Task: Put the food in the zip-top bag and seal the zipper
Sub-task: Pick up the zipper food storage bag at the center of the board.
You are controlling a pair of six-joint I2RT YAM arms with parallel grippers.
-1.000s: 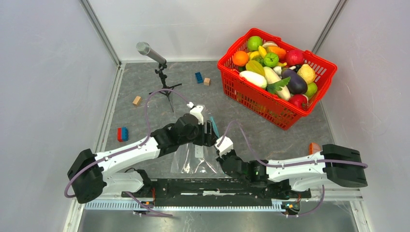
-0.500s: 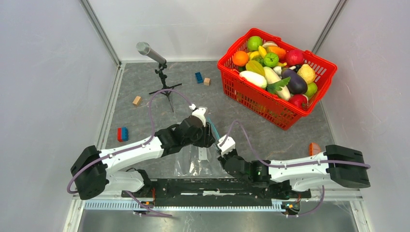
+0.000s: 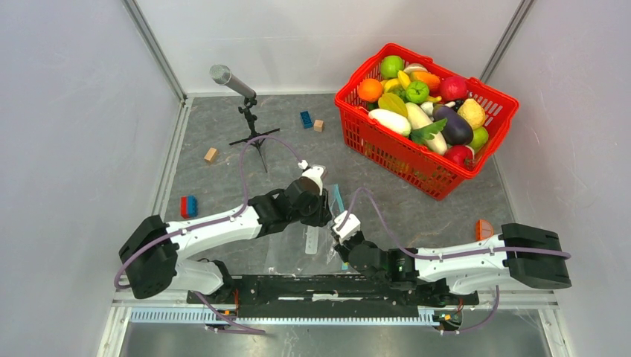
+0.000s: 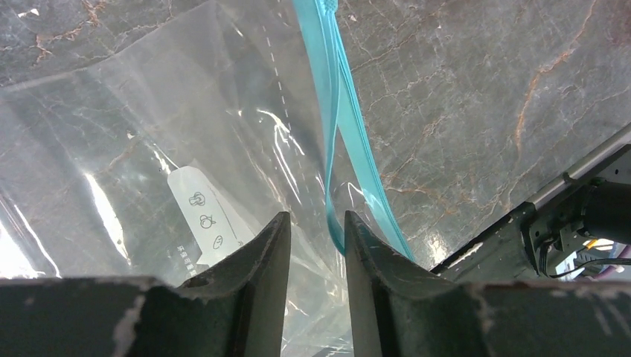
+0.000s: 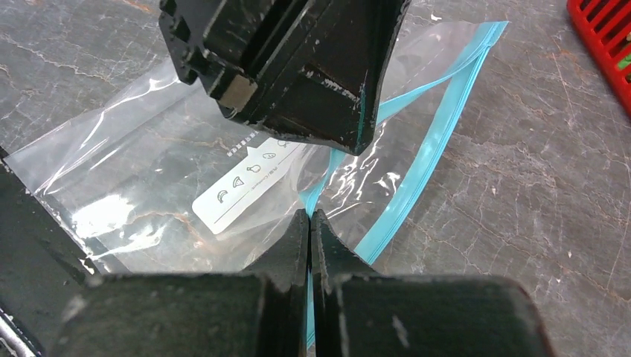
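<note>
My right jaws pinch the zip-top bag (image 5: 149, 171) at its zipper (image 4: 331, 74). My left jaws stand slightly spread astride that zipper. The bag lies on the worktop (image 5: 536, 186); the food (image 3: 417, 93) fills the red basket (image 3: 394, 152).

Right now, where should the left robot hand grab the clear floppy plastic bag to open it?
Probably one layer of the light blue zipper strip on the clear plastic bag, pinched from above by the left gripper: its two bands gape apart there.
</note>
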